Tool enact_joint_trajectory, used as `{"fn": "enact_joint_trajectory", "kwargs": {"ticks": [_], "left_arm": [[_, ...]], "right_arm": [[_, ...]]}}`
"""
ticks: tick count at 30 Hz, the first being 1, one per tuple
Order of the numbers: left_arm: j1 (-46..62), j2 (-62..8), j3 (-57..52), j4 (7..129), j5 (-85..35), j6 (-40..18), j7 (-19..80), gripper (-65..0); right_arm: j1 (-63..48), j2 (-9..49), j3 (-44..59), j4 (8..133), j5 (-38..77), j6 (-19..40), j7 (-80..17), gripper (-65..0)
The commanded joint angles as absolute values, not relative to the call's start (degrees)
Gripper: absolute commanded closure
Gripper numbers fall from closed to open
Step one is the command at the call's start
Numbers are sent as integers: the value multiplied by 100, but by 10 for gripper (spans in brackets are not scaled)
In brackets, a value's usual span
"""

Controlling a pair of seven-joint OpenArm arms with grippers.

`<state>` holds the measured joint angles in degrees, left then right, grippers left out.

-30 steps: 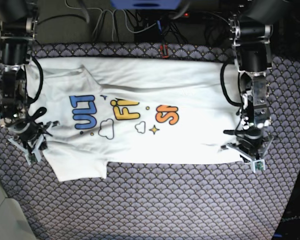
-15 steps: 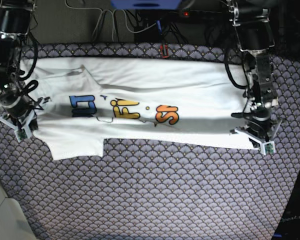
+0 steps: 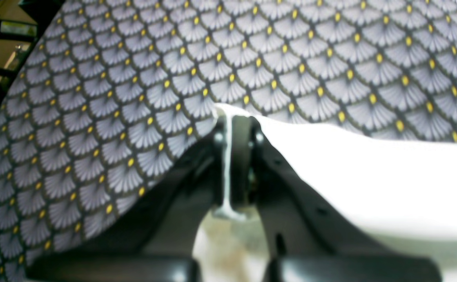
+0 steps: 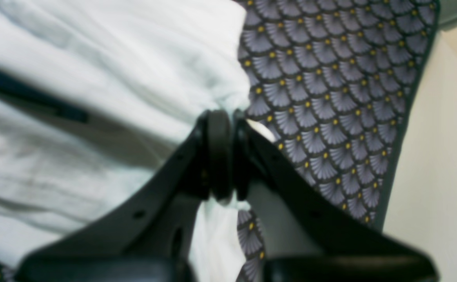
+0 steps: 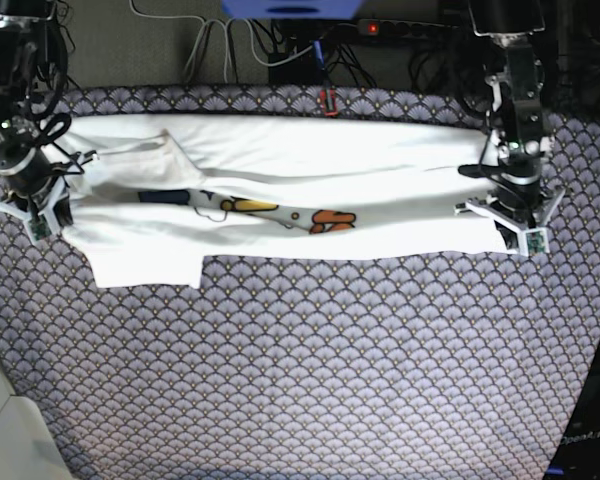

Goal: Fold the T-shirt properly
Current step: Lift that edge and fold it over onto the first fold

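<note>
The white T-shirt (image 5: 280, 160) lies lengthwise across the back of the table, with its near edge lifted and drawn toward the back. Only a thin strip of the blue, yellow and orange print (image 5: 320, 220) shows. A sleeve (image 5: 145, 265) hangs toward the front at the left. My left gripper (image 5: 507, 222), on the base view's right, is shut on the shirt's hem corner; the left wrist view shows cloth (image 3: 369, 176) pinched in the gripper (image 3: 234, 121). My right gripper (image 5: 42, 205) is shut on bunched white cloth (image 4: 134, 58), seen in the right wrist view of the gripper (image 4: 222, 117).
A grey fan-patterned cloth with yellow dots (image 5: 300, 370) covers the table. Cables and a power strip (image 5: 380, 30) lie behind the back edge. A small red object (image 5: 328, 100) sits at the back edge. The table's left edge borders pale floor (image 5: 0, 430).
Both grippers have moved toward the back, carrying the shirt's near edge with them. The print has shrunk from full letters to a thin strip, and the sleeve has slid back.
</note>
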<state>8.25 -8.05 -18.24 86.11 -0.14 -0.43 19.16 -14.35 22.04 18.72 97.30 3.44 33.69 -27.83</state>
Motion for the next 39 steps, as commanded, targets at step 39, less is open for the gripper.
{"fn": "enact_joint_trajectory", "kwargs": {"ticks": [39], "left_arm": [[1446, -1095, -2229, 8620, -13, -40, 1745, -82]], "right_arm": [[-2519, 2299, 2237, 10185, 409, 4000, -2659, 0]]}}
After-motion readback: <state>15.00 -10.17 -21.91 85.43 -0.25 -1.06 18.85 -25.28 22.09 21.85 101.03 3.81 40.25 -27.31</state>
